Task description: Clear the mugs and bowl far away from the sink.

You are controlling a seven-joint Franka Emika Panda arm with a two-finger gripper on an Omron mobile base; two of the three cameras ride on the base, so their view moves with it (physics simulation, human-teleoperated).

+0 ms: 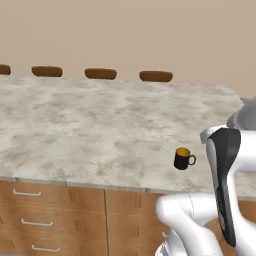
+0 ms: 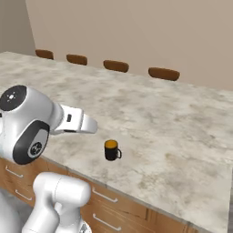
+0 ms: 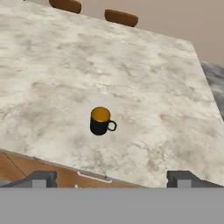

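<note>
The black mug (image 3: 100,121) is seen upright near the marble surface (image 3: 65,74) front edge; the claw (image 3: 111,178) is held open, apart.

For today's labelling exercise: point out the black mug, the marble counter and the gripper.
black mug (image 3: 100,122), hand view, on its dark side wall.
marble counter (image 1: 75,130), left base view, bare top.
gripper (image 3: 113,180), hand view, midway between fingertips.

Wide beige-grey marbled stone island counter (image 1: 100,125) over brown wooden drawer fronts with silver bar handles (image 1: 30,193). Dark brown rounded stool tops (image 1: 100,73) along far edge. Plain tan wall (image 1: 150,30) behind.
</note>
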